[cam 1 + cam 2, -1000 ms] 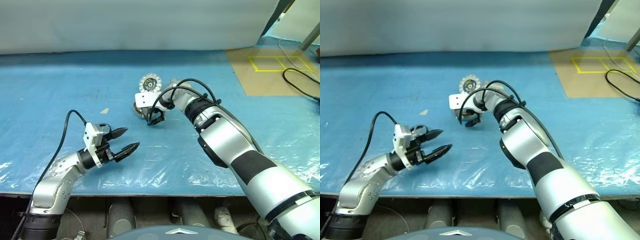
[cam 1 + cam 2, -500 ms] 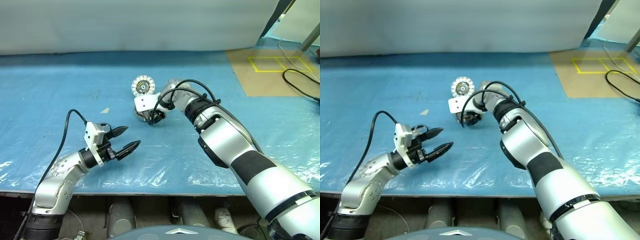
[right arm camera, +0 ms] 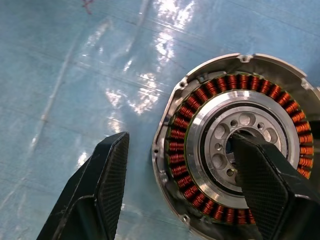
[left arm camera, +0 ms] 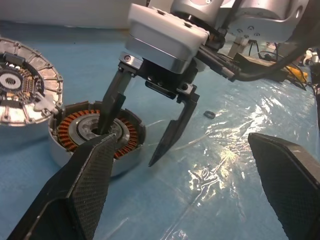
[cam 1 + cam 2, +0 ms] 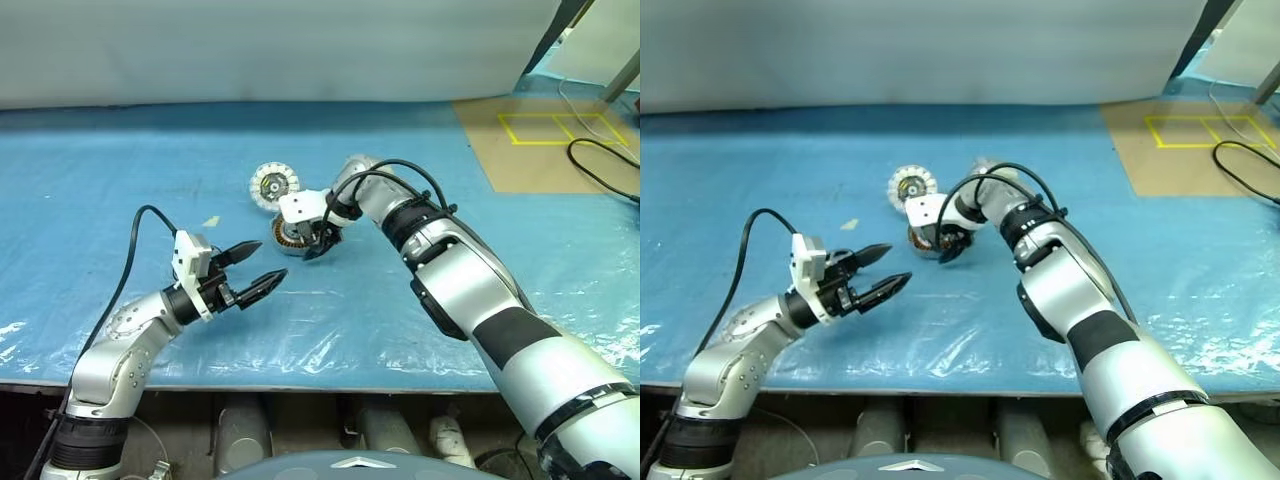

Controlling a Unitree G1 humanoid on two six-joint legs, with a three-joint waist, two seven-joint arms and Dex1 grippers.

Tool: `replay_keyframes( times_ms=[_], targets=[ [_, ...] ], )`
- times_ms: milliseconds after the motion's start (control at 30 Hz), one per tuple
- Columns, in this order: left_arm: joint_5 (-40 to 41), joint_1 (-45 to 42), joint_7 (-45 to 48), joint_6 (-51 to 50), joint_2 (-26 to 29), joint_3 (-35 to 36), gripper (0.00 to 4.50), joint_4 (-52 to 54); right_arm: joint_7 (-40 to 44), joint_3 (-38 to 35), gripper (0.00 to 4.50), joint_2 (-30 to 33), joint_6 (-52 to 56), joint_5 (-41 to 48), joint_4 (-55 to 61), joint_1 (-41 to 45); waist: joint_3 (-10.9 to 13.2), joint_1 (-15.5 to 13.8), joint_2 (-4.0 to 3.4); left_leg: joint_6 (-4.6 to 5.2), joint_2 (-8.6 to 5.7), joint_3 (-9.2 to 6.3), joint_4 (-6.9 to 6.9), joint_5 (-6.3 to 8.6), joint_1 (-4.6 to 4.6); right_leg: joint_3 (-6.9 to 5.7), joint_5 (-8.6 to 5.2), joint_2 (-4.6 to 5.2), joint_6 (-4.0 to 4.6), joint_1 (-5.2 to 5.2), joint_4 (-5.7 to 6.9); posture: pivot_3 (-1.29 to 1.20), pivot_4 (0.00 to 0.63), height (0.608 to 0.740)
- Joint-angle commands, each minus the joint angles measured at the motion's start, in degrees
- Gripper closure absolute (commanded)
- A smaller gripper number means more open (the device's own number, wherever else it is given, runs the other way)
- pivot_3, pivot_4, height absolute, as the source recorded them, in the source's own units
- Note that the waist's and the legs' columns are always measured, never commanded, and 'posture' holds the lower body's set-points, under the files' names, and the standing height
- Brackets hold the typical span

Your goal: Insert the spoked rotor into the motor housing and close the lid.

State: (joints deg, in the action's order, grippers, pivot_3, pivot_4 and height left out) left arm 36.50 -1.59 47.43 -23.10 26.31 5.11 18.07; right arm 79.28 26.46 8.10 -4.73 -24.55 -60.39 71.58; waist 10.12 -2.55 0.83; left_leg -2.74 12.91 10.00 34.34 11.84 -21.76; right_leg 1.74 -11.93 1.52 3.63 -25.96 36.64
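The motor housing [image 5: 290, 237], a shallow disc with copper windings around a silver hub, lies on the blue sheet. My right gripper [image 4: 127, 147] points down over it and is open. One finger [image 3: 252, 175] stands in the hub's bore and the other finger [image 3: 107, 170] stands outside the rim, clear of it. The lid [image 5: 272, 185], pale with a toothed rim, leans against the housing's far left side. My left gripper [image 5: 270, 262] hovers open and empty to the near left, pointing at the housing. The spoked rotor is out of view.
A blue plastic sheet [image 5: 420, 300] covers the table up to its near edge. Brown board with yellow tape [image 5: 545, 140] and a black cable [image 5: 600, 165] lie at the back right. A small dark piece [image 4: 209, 114] and a pale flake [image 5: 210, 222] rest on the sheet.
The right gripper drew back toward me and turned, and its fingers narrowed around the housing's rim. The lid slid left and nearer. The left gripper rose slightly.
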Motion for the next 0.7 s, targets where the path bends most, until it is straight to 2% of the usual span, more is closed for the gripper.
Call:
replay_keyframes(
  times_ms=[33, 167, 267, 400, 433, 533, 700],
  targets=[
    [0.88, -1.44, 0.8, -0.36, 0.89, 0.54, 0.05, 0.55, 5.29, 1.32, 1.18, 2.02, 5.77, 1.3, 11.13, -5.19, -0.01, -0.01, 0.01, 0.0, 0.0, 0.0, 0.0, 0.0, 0.0, 0.0, 0.0, 0.0, 0.0, 0.0, 0.0, 0.0, 0.15, 0.74],
    [0.87, -2.45, 1.09, -0.77, 1.11, 0.08, 0.05, 0.02, 5.52, 2.69, 1.18, 3.04, 10.43, 1.53, 19.49, -9.41, -0.02, 0.0, 0.03, 0.0, 0.0, 0.0, 0.01, -0.01, 0.05, 0.01, 0.0, 0.0, 0.0, 0.03, 0.04, 0.0, 0.15, 0.74],
    [0.79, -2.52, 1.09, -0.92, 1.02, -0.12, 0.05, 0.15, 4.05, 3.28, 1.18, 2.62, 12.0, 1.67, 20.36, -9.73, -0.02, 0.16, 0.03, -0.01, 0.0, 0.0, 0.02, 0.0, 0.15, 0.02, 0.0, -0.01, -0.01, 0.09, 0.05, 0.0, 0.15, 0.74],
    [0.44, -1.95, 1.2, -0.51, 0.84, -0.24, 0.05, 0.17, 2.96, 3.87, 2.35, 2.38, 11.96, 1.84, 20.1, -9.08, -0.02, 0.19, 0.03, -0.03, 0.0, 0.0, 0.01, -0.01, 0.33, 0.03, -0.03, -0.01, -0.04, 0.28, 0.06, 0.0, 0.15, 0.74],
    [0.35, -1.55, 1.38, -0.18, 0.77, -0.18, 0.05, 0.02, 2.25, 3.99, 2.52, 2.36, 11.65, 1.64, 20.14, -8.8, -0.02, 0.25, 0.03, -0.03, 0.0, 0.0, 0.01, -0.01, 0.47, 0.04, -0.04, -0.02, -0.06, 0.43, 0.04, 0.0, 0.15, 0.74],
    [-0.19, -0.65, 1.95, 1.0, 0.61, -0.07, 0.05, -0.72, 1.05, 4.39, 2.52, 2.36, 11.42, 1.33, 19.66, -7.89, -0.02, 0.34, 0.03, -0.04, 0.0, 0.0, 0.0, 0.0, 0.78, 0.07, -0.17, -0.01, -0.23, 0.73, -0.02, 0.0, 0.15, 0.74],
    [-0.7, 0.42, 2.91, 2.84, 0.36, 0.07, 0.05, -2.13, 2.09, 5.14, 2.52, 3.29, 14.07, 1.31, 22.15, -7.78, -0.02, 0.21, 0.03, -0.04, 0.0, -0.02, -0.01, 0.0, 0.78, 0.04, -0.17, -0.01, -0.24, 0.74, 0.0, 0.0, 0.15, 0.74]
  ],
)
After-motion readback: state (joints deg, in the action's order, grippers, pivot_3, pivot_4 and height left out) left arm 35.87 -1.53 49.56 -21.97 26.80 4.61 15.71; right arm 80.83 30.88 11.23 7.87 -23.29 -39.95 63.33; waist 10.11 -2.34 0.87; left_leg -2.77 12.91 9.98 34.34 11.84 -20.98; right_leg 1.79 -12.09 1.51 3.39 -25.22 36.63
